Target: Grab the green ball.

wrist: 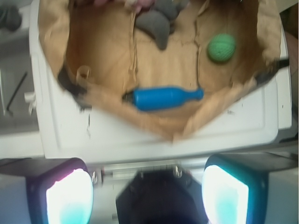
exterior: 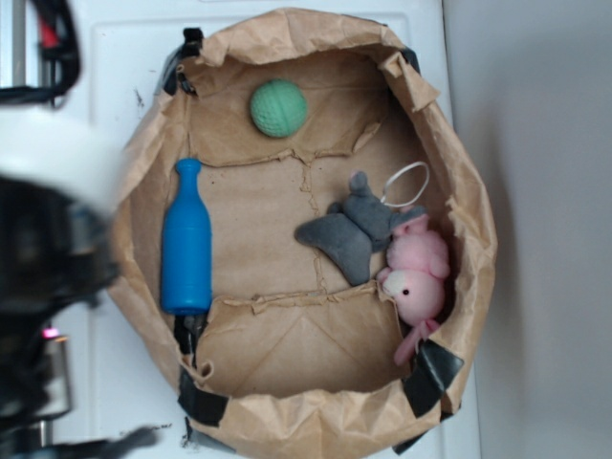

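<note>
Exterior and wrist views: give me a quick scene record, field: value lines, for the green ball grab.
target: green ball, lying free in the bag's top end in the exterior view
container: opened brown paper bag, walls rolled down
other items: blue bottle lying along one wall; grey plush touching pink plush
ball contacts: apart from all other items
gripper: open, outside the bag, holding nothing
grasp status: not yet begun

In the paper bag (exterior: 459, 172) there is one green ball (exterior: 278, 108), one blue bottle (exterior: 186, 244), one gray stuffed toy (exterior: 354, 232) and one pink stuffed toy (exterior: 418, 277).
</note>
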Controlling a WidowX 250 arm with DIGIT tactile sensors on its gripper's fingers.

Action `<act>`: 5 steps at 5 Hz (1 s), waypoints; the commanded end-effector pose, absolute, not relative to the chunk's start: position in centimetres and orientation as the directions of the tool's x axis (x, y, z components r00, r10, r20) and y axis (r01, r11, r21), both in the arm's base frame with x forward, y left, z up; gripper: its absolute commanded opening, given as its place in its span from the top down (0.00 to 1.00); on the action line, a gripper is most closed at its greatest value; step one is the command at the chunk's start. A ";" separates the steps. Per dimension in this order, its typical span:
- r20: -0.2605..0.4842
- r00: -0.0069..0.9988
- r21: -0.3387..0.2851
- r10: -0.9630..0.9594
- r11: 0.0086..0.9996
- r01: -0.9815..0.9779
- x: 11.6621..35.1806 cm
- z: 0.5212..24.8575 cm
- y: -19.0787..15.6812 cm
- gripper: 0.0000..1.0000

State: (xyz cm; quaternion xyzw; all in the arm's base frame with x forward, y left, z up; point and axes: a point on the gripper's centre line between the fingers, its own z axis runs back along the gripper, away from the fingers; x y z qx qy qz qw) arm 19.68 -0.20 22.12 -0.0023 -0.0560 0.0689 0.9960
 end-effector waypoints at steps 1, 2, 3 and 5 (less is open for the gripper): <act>0.250 0.912 0.004 0.324 0.942 -0.336 26.1 20.8 3.4 0.00; 0.249 0.871 0.036 0.424 0.895 -0.445 28.6 19.9 5.6 0.00; 0.249 0.871 0.036 0.424 0.895 -0.445 28.6 19.9 5.6 0.00; 0.249 0.871 0.036 0.424 0.895 -0.445 28.6 19.9 5.6 0.00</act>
